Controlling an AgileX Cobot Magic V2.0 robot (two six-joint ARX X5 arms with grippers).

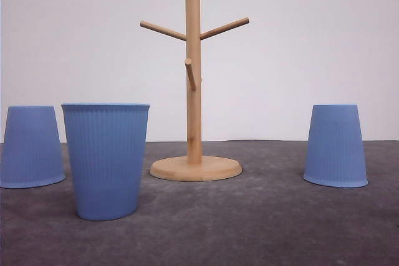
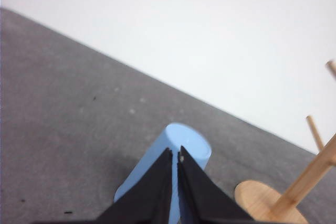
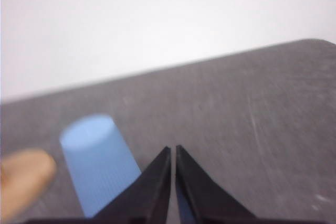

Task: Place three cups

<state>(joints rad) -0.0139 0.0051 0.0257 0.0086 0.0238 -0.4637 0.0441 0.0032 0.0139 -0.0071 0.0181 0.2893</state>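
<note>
Both jaws are sitting nearly closed and gripping nothing, so the left gripper (image 2: 175, 157), hovering over the upturned matte blue ribbed cup (image 2: 173, 156) beside the wooden peg stand (image 2: 273, 200), is needing to spread wide before descending squarely.

I can find no words, numbers, labels or signs to read. The three blue cups (image 1: 106, 160) have only thin lines up and down their sides, no writing. The wooden stand (image 1: 194, 91) is plain wood. The grey worktop (image 1: 262, 216) has nothing written on it.
</note>
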